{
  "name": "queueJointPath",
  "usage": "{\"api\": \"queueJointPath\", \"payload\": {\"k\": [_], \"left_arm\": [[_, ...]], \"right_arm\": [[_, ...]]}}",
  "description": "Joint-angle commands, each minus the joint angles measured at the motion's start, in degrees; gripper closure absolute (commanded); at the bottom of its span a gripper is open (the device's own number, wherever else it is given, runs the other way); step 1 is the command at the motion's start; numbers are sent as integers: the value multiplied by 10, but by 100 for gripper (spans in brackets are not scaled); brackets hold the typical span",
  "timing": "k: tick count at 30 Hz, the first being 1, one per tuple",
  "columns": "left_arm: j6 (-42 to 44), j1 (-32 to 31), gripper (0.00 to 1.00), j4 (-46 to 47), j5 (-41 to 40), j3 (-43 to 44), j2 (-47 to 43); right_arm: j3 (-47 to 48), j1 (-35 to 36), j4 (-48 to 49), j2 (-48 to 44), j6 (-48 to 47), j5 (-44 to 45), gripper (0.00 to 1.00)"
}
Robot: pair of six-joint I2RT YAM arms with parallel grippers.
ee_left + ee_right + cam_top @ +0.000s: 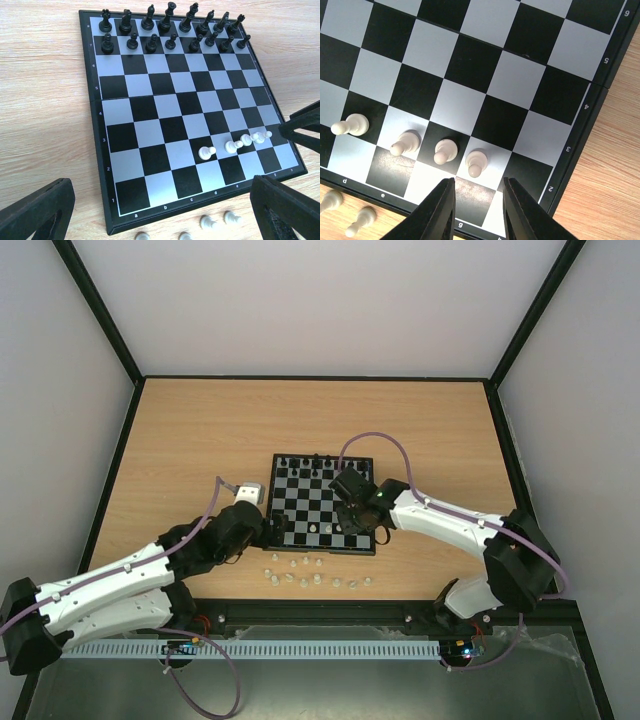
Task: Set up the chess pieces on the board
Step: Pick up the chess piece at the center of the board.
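Observation:
The board (300,502) lies mid-table, with black and pale checks. Several white pawns (322,528) stand in a row on its near right side; they also show in the left wrist view (206,152) and the right wrist view (445,150). More white pieces (310,572) stand loose on the table in front of the board. My right gripper (478,187) is open and empty, low over the board's near right squares, just behind the rightmost pawn (476,162). My left gripper (161,200) is open and empty at the board's near left corner (265,530).
Black chessmen (170,30) fill the board's two far rows (318,462). My right gripper's dark fingers (305,127) show at the right edge of the left wrist view. The wooden table (200,430) is ringed by a black frame and pale walls.

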Motion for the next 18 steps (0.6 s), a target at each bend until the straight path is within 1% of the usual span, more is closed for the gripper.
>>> {"api": "queueJointPath", "payload": {"k": [1,6,9,14,18], "left_arm": [[-4,3,1,9,-4,-6,2],[-4,3,1,7,-3,-3,4],[-6,3,1,3,-5,-3,0],[-9,3,1,-4,-11,-2,-10],[-15,3,1,-9,-20,0,-20]], "right_arm": [[-6,-2,-33,-5,0,-1,72],[5,-2,-29,16,-9,0,72],[7,3,-20,8,-12,-17,73],[9,59,-19,-28,7,-34,72],[3,111,3,-22,28,-66,72]]}}
